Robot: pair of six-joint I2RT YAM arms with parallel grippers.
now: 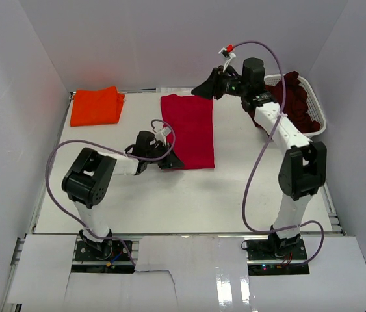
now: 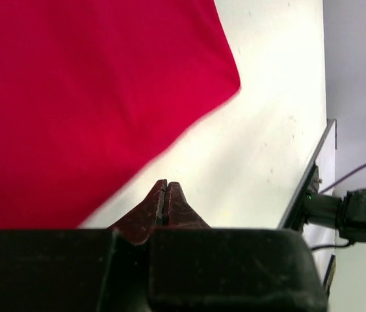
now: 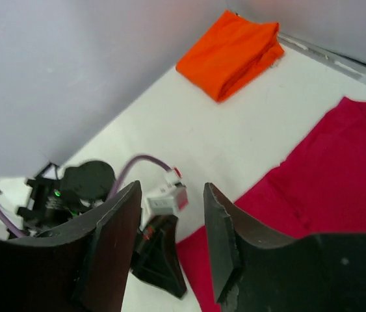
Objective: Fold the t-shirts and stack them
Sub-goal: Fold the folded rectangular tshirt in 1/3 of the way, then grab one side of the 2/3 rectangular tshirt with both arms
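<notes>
A bright red t-shirt lies folded into a long strip in the middle of the table. An orange t-shirt sits folded at the back left. The dark maroon t-shirt is heaped in the white basket. My left gripper is low at the red shirt's near left corner. In the left wrist view its jaws are shut with nothing between them, over bare table beside the red cloth. My right gripper hangs above the shirt's far right corner, and its jaws stand open and empty.
White walls close in the table on three sides. The basket stands at the back right, behind the right arm. The right wrist view looks down on the orange shirt, the red shirt and the left arm's wrist.
</notes>
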